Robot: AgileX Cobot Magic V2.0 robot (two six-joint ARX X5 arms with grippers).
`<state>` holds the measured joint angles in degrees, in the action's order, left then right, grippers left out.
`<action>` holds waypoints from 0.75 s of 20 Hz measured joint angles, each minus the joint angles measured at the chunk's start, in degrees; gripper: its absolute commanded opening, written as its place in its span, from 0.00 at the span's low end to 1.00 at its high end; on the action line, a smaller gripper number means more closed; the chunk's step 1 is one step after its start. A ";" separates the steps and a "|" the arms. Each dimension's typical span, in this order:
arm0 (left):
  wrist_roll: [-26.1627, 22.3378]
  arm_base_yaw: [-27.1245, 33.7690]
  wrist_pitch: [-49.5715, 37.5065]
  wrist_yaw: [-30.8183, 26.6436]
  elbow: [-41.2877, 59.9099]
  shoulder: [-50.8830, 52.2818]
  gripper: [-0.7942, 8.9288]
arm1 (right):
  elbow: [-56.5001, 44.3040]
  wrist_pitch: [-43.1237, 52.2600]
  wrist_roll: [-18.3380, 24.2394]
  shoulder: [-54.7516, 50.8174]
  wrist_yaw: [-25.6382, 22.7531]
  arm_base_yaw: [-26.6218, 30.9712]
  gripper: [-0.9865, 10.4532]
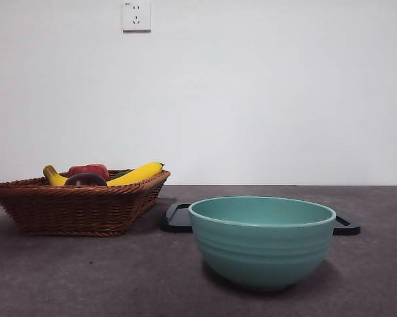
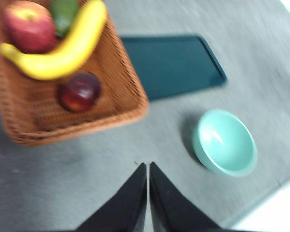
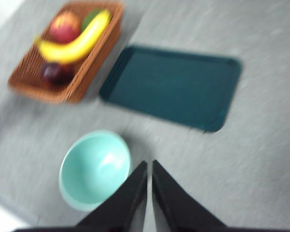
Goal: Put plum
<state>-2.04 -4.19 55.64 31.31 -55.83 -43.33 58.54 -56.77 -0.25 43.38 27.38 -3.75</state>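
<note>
Viewing the table from the front, we find the plum (image 1: 86, 179) lying in the wicker basket (image 1: 79, 208), at its near side, just beside the banana (image 1: 135, 174) and in front of the red apple (image 1: 89, 170). We note in the left wrist view that a green fruit (image 2: 64, 14) lies beyond the banana, next to the apple. We locate a teal bowl (image 1: 261, 241) on the grey table (image 1: 86, 277), apart from the basket, with a dark tray (image 1: 178, 218) behind it and just beside the basket. We see the left gripper (image 2: 148, 166) held above bare table, near the basket, jaws pressed together and holding nothing. We see the right gripper (image 3: 149, 165) above the table beside the bowl, jaws likewise pressed together and holding nothing.
</note>
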 measured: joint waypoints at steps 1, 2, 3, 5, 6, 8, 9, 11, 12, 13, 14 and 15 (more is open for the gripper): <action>-0.44 -0.87 0.94 0.02 -0.63 -0.59 0.09 | 0.68 -1.01 0.72 1.27 -0.02 -1.07 0.09; -0.63 -1.64 1.57 0.04 -1.03 -0.90 0.09 | 0.94 -1.62 1.40 2.12 0.00 -2.05 0.09; -0.85 -2.25 1.79 0.04 -1.07 -1.01 0.09 | 0.96 -1.99 1.90 2.56 -0.02 -2.99 0.09; -1.16 -3.06 2.29 0.07 -1.07 -1.20 0.09 | 0.98 -2.36 2.47 2.86 0.00 -4.61 0.09; -1.33 -3.23 2.29 0.07 -1.07 -1.25 0.09 | 0.98 -2.36 2.64 2.89 0.00 -5.07 0.09; -1.42 -3.23 2.32 0.07 -1.07 -1.25 0.10 | 0.98 -2.36 2.86 2.89 0.02 -5.33 0.09; -1.46 -3.23 2.32 0.07 -1.07 -1.25 0.17 | 0.98 -2.36 2.89 2.89 0.02 -5.33 0.10; -1.44 -3.23 2.32 0.07 -1.07 -1.25 0.37 | 0.98 -2.34 2.89 2.89 0.02 -5.33 0.25; -1.44 -3.23 2.32 0.07 -1.07 -1.25 0.46 | 0.98 -2.36 2.86 2.89 0.02 -5.33 0.36; -1.42 -3.23 2.32 0.07 -1.07 -1.25 0.56 | 0.98 -2.36 2.80 2.89 0.02 -5.33 0.45; -1.42 -3.23 2.32 0.07 -1.07 -1.25 0.60 | 0.98 -2.36 2.75 2.89 0.02 -5.33 0.48; -1.42 -3.23 2.29 0.07 -1.07 -1.25 0.60 | 0.98 -2.36 2.60 2.89 0.02 -5.33 0.48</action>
<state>-3.46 -7.42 57.93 31.38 -56.90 -44.58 59.53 -59.13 2.35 46.26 27.40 -9.08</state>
